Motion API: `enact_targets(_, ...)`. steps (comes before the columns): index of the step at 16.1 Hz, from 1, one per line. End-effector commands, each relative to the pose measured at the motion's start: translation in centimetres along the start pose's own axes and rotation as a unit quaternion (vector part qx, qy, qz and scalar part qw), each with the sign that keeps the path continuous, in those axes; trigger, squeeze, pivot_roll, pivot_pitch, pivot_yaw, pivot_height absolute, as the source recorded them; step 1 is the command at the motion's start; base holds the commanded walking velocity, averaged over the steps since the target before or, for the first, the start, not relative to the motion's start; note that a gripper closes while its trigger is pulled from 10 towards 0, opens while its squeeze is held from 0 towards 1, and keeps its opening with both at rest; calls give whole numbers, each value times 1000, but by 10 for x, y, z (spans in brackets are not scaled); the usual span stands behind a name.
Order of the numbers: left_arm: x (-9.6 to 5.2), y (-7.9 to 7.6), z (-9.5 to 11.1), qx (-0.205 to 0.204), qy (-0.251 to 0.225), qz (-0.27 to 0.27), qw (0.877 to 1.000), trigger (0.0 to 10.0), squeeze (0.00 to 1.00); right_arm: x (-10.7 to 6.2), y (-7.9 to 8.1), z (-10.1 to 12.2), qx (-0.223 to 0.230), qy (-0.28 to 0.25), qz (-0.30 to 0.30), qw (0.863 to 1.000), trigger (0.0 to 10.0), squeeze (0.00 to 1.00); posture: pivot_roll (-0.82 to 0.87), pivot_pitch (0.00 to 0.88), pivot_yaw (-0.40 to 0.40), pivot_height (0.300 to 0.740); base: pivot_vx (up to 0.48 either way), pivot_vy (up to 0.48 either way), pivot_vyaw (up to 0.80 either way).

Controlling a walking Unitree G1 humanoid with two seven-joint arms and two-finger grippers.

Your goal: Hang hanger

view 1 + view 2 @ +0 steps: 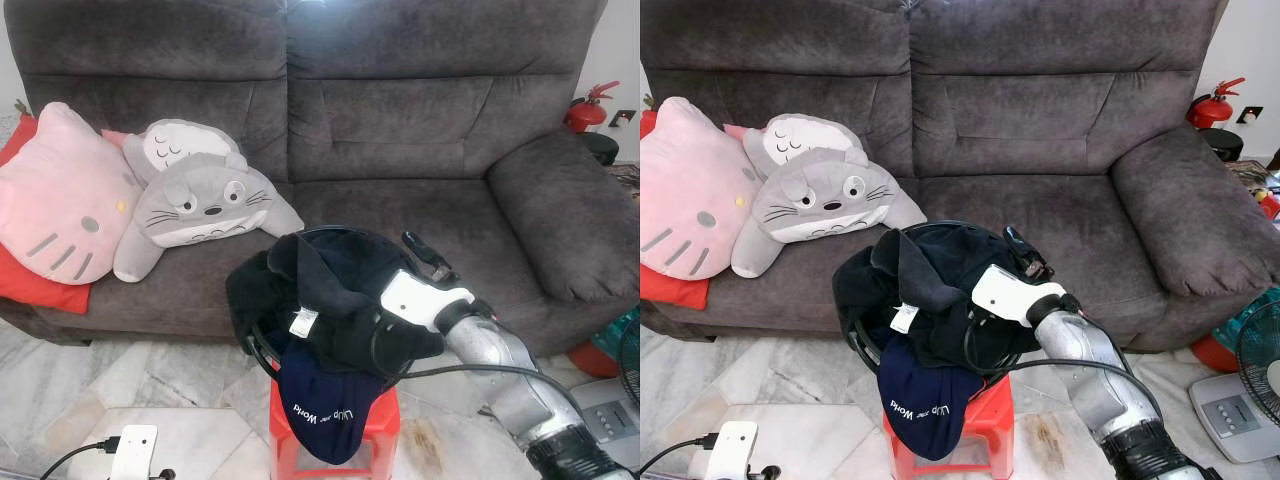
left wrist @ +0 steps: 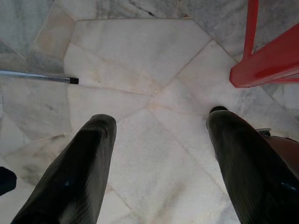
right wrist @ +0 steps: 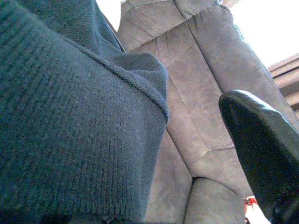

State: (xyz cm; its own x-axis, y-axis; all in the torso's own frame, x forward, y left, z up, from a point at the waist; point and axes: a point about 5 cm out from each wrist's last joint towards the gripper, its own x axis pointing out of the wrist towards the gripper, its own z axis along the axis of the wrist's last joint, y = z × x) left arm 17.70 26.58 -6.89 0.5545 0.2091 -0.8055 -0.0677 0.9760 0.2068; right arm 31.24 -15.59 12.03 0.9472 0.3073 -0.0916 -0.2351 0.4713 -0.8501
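A heap of dark clothes (image 1: 320, 290) lies on a red plastic stool (image 1: 375, 425) in front of the grey sofa (image 1: 400, 130). A thin black curved bar (image 1: 258, 350), the rim of the basket that holds the clothes, peeks out at the heap's lower left, mostly buried. My right gripper (image 1: 395, 250) reaches into the top of the heap. One black finger (image 1: 428, 256) lies above the cloth; dark knit fabric (image 3: 70, 116) covers the other. The fingers stand wide apart. My left gripper (image 2: 159, 140) hangs open over the marble floor beside a stool leg (image 2: 261, 60).
Three plush cushions (image 1: 190, 200) lie on the sofa's left seat. A red fire extinguisher (image 1: 588, 108) stands behind the right armrest. A fan (image 1: 1260, 370) is at the right, and my left gripper's white housing with a cable is above the floor at the left.
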Motion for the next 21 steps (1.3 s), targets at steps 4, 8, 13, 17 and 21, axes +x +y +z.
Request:
enact_targets(4, -1, 3, -2, 17, 3, 3, 1000, 10000, 0, 2, 6, -7, 0, 14, 20, 1000, 0, 0, -139, 50, 49, 740, 0, 0, 0)
enact_targets(8, -1, 4, -2, 18, 3, 4, 1000, 10000, 0, 3, 12, -2, 12, -5, 35, 999, 0, 0, -139, 51, 51, 740, 0, 0, 0)
enact_targets(13, -1, 4, -2, 17, 3, 4, 1000, 10000, 0, 3, 13, 0, 14, -10, 40, 999, 0, 0, -135, 50, 50, 740, 0, 0, 0)
enact_targets(17, -1, 4, -3, 18, 5, 2, 1000, 10000, 0, 2, 13, -6, 14, 7, 35, 999, 0, 0, -136, 52, 50, 740, 0, 0, 0)
enact_targets(21, -1, 4, -4, 18, 6, 2, 1000, 10000, 0, 4, 13, -4, 24, 9, 33, 999, 0, 0, -131, 50, 48, 740, 0, 0, 0)
